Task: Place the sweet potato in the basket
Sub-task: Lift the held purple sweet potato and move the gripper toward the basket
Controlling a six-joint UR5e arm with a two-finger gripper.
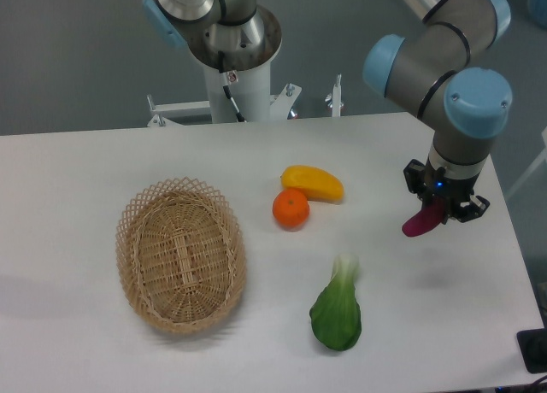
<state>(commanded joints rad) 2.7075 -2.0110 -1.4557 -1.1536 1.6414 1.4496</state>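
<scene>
So the gripper [438, 207] is clamped on the sweet potato [424, 219] and has it lifted off the desk [77, 171] near the right edge, with the tuber tilted and poking out down-left from the jaws. The basket [181, 255] sits way over toward the left edge, empty from what I can see. The carry has to cross the orange [291, 208], the yellow fruit [314, 183] and the bok choy [337, 311], so I'd keep it high, travel left, and only let go once it's centred low over the basket, not above the rim.
</scene>
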